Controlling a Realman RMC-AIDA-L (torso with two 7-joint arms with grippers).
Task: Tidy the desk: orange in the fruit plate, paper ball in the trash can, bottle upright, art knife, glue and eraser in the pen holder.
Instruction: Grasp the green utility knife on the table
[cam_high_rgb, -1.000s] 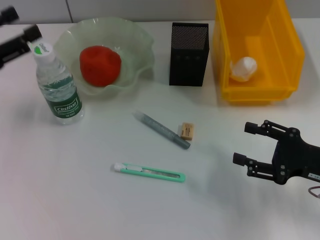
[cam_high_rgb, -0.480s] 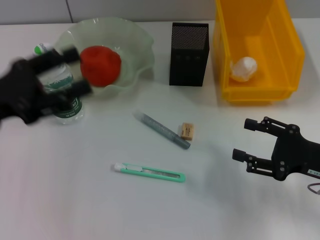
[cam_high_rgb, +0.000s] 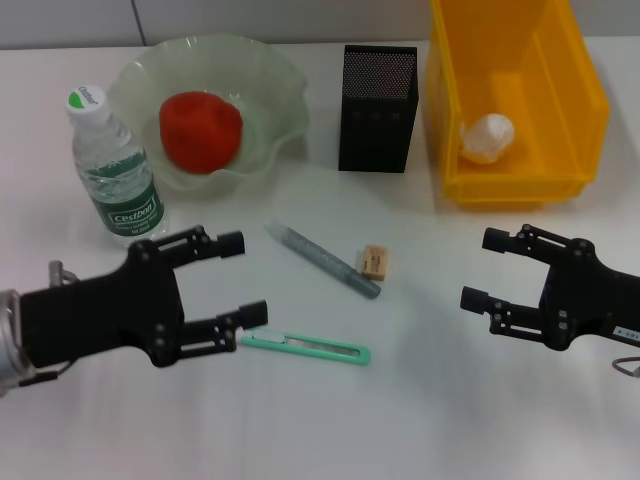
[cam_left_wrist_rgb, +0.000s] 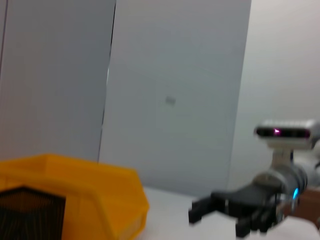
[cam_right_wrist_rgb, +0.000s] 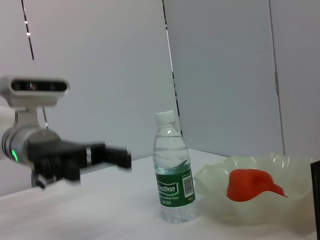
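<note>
Both sets of jaws stand spread wide and empty: left gripper (cam_high_rgb: 238, 275) hangs right over the white tip of the art knife (cam_high_rgb: 300, 345), right gripper (cam_high_rgb: 482, 268) waits near the bin. That knife lies flat, long axis nearly crosswise, white tip toward the robot's left. Glue (cam_high_rgb: 322, 259) lies diagonal; eraser (cam_high_rgb: 374, 261) sits just beside it. Done, by the look: orange (cam_high_rgb: 200, 131) in fruit plate (cam_high_rgb: 270, 80), paper ball (cam_high_rgb: 487, 137) in trash can (cam_high_rgb: 585, 90), bottle (cam_high_rgb: 113, 170) upright. Pen holder (cam_high_rgb: 377, 95) awaits all three.

bottle (cam_high_rgb: 113, 168) label (green): "cestbon"
</note>
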